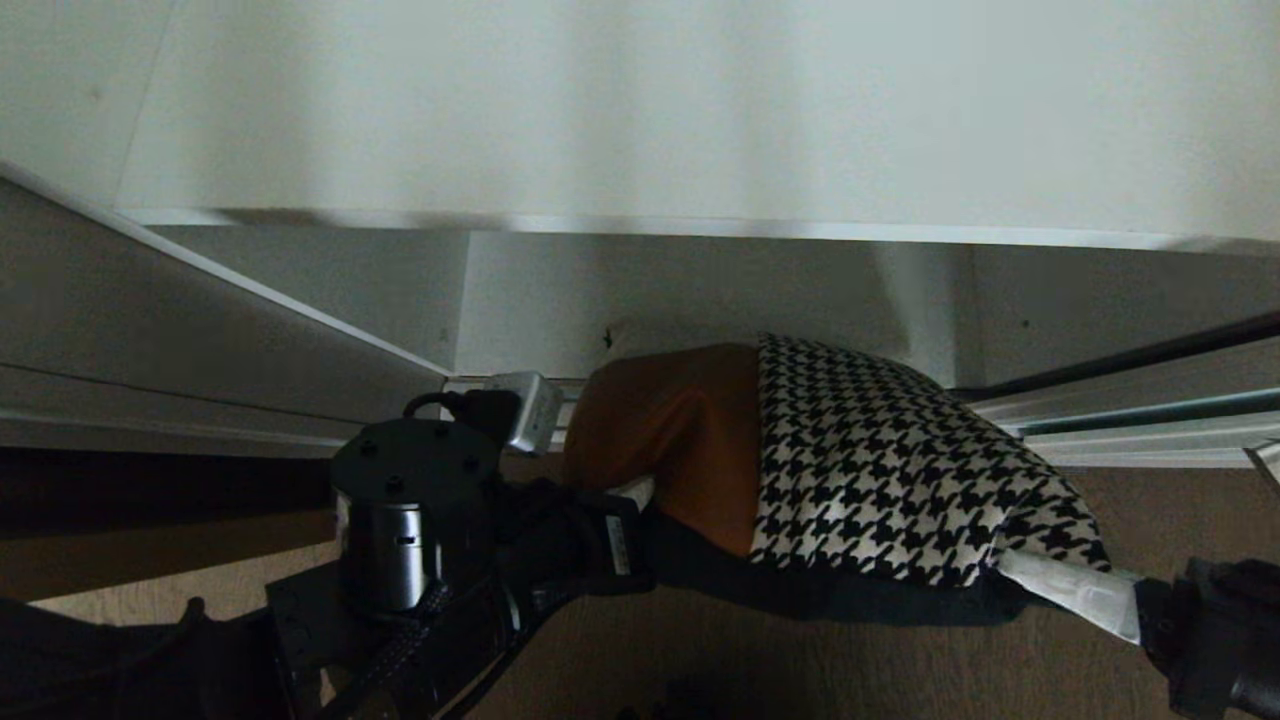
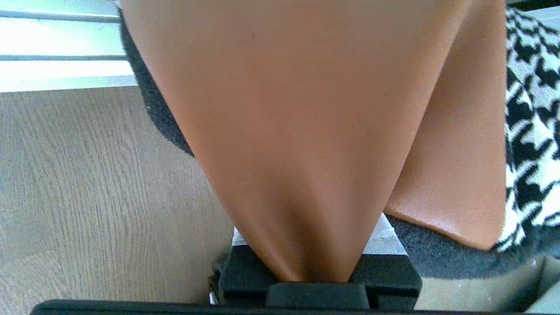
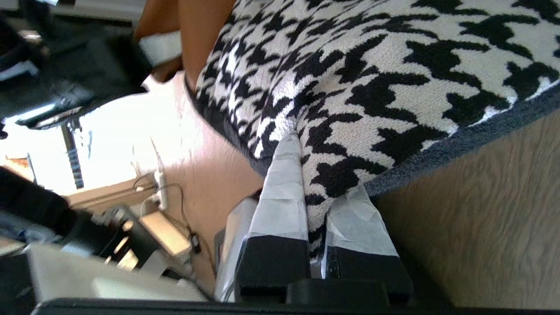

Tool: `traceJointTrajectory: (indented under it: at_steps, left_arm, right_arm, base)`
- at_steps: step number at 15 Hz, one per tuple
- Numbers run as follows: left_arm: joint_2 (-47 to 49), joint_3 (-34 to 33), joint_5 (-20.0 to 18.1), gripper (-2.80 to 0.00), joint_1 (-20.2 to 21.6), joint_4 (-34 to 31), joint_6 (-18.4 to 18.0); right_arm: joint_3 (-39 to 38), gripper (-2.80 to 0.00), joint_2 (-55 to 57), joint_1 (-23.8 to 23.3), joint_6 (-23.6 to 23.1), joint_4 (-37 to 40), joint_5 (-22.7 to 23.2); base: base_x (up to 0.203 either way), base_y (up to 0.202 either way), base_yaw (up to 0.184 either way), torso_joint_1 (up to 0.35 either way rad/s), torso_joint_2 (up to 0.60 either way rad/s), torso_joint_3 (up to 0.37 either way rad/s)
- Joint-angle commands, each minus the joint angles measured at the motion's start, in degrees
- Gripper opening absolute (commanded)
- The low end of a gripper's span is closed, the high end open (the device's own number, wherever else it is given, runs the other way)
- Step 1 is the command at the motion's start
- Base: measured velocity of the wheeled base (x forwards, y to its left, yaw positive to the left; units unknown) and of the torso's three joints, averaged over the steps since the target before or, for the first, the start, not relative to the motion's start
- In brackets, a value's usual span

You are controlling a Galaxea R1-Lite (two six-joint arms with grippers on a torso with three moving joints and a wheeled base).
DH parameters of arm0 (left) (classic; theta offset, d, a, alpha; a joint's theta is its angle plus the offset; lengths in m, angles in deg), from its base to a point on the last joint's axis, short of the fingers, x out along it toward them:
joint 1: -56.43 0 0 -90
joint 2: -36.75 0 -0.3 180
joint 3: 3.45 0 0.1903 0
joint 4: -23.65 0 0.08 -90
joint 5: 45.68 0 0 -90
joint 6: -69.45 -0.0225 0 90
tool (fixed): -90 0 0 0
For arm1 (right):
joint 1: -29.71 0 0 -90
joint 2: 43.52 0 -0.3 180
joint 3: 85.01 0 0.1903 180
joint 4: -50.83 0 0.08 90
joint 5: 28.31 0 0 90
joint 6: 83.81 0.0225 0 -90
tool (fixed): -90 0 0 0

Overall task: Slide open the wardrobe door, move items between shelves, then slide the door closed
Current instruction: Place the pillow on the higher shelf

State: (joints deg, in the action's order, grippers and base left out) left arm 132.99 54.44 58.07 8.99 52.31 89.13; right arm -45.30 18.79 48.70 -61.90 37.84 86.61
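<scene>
The cushion point(image 1: 860, 470) hangs between my two grippers, low in front of the open wardrobe. Its tan-brown part point(image 2: 306, 109) is pinched in my left gripper point(image 1: 625, 510), which is shut on that end point(image 2: 315, 262). My right gripper point(image 1: 1040, 585) has its taped fingers shut on the houndstooth corner point(image 3: 321, 175), beside the black back edge point(image 3: 459, 140). A white shelf point(image 1: 640, 110) runs across above the cushion. At the left stands a grey panel with a slim white edge point(image 1: 150, 330), probably the sliding wardrobe door slid aside.
Silver floor tracks point(image 1: 1130, 420) run along the wardrobe's foot behind the cushion. Wood floor point(image 1: 700, 660) lies under both arms. The wardrobe's pale back wall point(image 1: 700, 300) shows below the shelf. Cables and a power strip point(image 3: 159, 192) lie on the floor behind me.
</scene>
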Motion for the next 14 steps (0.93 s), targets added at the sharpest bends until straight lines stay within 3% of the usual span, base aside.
traceJointTrajectory:
  at_steps: [1, 14]
  left_arm:
    - [0.26, 0.11, 0.05, -2.8, 0.06, 0.27, 0.1]
    - [0.7, -0.33, 0.14, -2.8, 0.14, 0.44, 0.19]
  right_arm:
    - [0.44, -2.8, -3.43, 0.26, 0.14, 2.08, 0.13]
    - [0.18, -2.8, -3.77, 0.42, 0.13, 2.44, 0.23]
  base:
    - [0.0, 0.0, 0.0, 0.0, 0.0, 0.0]
    - [0.0, 0.0, 0.0, 0.0, 0.0, 0.0]
